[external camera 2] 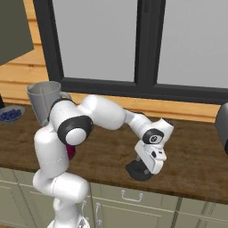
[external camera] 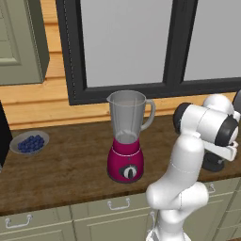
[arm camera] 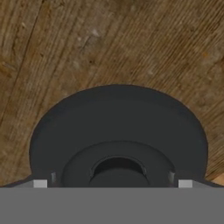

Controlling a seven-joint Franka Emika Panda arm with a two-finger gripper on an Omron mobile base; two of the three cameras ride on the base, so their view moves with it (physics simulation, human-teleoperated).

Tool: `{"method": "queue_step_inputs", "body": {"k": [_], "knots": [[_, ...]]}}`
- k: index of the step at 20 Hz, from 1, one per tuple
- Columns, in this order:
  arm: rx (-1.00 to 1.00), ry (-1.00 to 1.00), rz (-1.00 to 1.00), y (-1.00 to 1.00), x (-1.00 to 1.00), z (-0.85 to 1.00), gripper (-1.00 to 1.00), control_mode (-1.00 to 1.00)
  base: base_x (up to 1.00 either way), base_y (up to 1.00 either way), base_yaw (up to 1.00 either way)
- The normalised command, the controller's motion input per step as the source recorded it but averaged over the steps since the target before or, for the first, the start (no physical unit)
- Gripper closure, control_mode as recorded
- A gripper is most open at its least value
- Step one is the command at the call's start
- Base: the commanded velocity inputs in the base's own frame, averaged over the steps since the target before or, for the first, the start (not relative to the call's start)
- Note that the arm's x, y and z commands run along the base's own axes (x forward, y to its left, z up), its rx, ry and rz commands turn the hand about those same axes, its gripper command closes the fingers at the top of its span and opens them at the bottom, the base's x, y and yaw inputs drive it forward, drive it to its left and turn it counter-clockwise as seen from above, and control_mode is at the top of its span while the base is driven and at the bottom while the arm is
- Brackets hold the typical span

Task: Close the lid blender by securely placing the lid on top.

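The blender stands on the wooden counter, its magenta-red base under a tall clear jar with an uncovered rim. In the right base view its jar pokes out behind my arm. The black round lid lies flat on the counter near the front edge, well to the right of the blender; its edge peeks out behind my forearm. My gripper reaches down onto it at a slant. In the hand view the lid is very close, and my gripper is open, one fingertip either side of the raised knob.
A bowl of blueberries sits far left on the counter. A dark appliance stands at the right edge. A window backs the counter, and drawers run below its front edge.
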Motion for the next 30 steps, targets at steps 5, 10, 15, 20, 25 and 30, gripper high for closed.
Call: {"method": "queue_step_inputs", "body": {"k": [5, 10, 15, 20, 25, 30], "knots": [[0.00, 0.00, 0.00, 0.13, 0.03, -0.40, -1.00, -1.00, 0.00, 0.00, 0.00], [0.00, -0.02, 0.00, 0.25, 0.00, -0.56, 1.00, -1.00, 0.00, 0.00, 0.00], [0.00, -0.05, 0.00, 0.55, 0.00, -0.67, 1.00, -1.00, 0.00, 0.00, 0.00], [0.00, -0.01, 0.00, 0.70, 0.00, -0.64, 1.00, -1.00, 0.00, 0.00, 0.00], [0.03, -0.15, 0.00, 0.12, -0.37, -0.46, 1.00, -1.00, 0.00, 0.00, 0.00], [0.01, -0.07, 0.00, 0.39, -0.15, -0.75, 1.00, -1.00, 0.00, 0.00, 0.00]]}}
